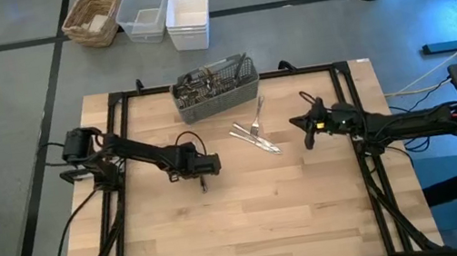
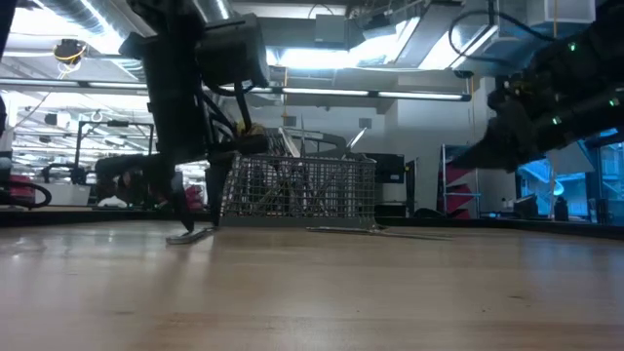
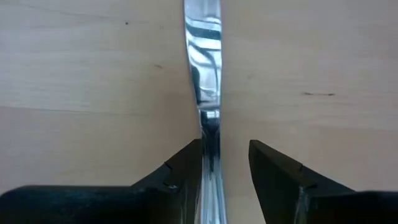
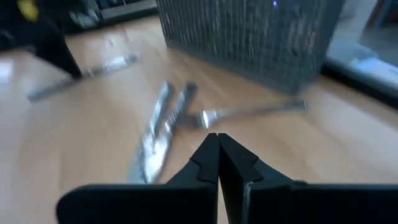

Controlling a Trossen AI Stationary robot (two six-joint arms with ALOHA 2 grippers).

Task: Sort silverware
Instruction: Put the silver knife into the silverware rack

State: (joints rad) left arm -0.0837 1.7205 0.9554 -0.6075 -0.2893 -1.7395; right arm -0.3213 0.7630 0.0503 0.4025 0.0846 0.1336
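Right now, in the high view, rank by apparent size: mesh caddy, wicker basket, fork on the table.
1. Mesh caddy, largest.
2. Wicker basket, clearly smaller in footprint.
3. Fork, a thin sliver, smallest.

Caddy (image 1: 214, 91) & loose silverware (image 1: 254, 133) block centre-back; front clear.

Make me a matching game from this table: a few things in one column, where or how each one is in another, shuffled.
Things:
1. knife
2. mesh caddy
3. right gripper
4. fork

States:
A. shut, holding nothing
B. lying loose on the wood beside the caddy
C. between the left gripper's open fingers
D. at the table's far edge, full of silverware

Pairs: 1-C, 2-D, 3-A, 4-B
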